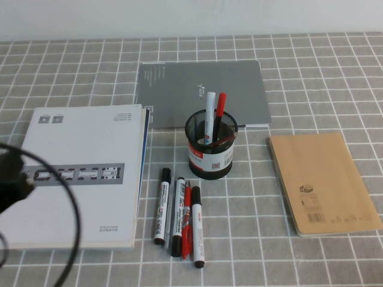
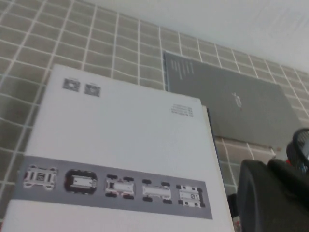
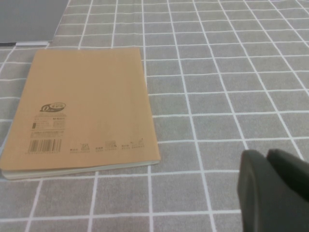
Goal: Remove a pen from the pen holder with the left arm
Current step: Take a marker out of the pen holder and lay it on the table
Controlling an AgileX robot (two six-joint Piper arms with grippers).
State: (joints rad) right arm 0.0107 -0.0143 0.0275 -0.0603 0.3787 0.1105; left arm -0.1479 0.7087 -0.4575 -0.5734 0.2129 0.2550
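White book (image 2: 120,145) beneath closed left claw (image 2: 273,193)

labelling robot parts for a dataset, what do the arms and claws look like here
The left claw, over the white book, is matt black with rounded, blocky shapes. The right claw, near the brown notebook, looks the same black. In the high view only the left arm shows, a dark form with a thin black cable looping from it. No markings show.
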